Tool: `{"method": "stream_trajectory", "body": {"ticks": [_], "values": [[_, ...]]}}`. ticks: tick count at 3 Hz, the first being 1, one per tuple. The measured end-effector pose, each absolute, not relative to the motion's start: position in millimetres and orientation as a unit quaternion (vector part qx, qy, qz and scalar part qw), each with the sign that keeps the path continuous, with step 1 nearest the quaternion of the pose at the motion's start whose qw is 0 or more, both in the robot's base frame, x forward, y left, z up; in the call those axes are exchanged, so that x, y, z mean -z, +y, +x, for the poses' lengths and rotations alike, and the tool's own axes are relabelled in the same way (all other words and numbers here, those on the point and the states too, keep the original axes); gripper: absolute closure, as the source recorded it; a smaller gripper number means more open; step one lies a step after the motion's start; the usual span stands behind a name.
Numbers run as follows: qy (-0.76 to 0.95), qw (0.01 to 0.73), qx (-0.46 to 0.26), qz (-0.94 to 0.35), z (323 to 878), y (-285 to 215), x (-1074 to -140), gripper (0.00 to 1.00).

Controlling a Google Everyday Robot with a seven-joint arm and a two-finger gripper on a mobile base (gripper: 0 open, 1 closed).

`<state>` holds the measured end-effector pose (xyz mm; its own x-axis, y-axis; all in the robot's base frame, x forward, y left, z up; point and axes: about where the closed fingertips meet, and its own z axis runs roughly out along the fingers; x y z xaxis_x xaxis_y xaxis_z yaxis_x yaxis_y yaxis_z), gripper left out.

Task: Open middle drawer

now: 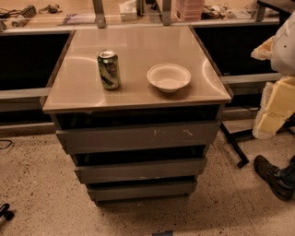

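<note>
A pale, foam-wrapped shape at the right edge is all that shows of the gripper (162, 233); it hangs higher than the cabinet top, off to the cabinet's right, and whether it is open or closed cannot be told. To its left stand three stacked drawer fronts. The slim bottom drawer (140, 189) is lowest, the middle drawer (140, 169) sits directly above it with a plain grey-brown face, and the wide top drawer (138, 136), marked with pale scratches right of centre, lies above that. A dark gap runs above each front. On the glossy top (138, 41) a green can (109, 69) stands upright at the left and a white bowl (168, 77) rests to its right, the two well apart. A brown shoe (272, 175) shows at the right. Farther back runs a cluttered counter (83, 14).
</note>
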<state>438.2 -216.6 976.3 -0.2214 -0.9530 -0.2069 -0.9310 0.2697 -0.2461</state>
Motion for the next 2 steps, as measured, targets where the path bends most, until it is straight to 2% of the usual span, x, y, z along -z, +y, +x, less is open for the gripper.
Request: {"method": "stream_trajectory", "body": {"ticks": [2], "values": [[0.776, 0.167, 0.031, -0.607, 440.8, -212.6, -967.9, 0.0]]}}
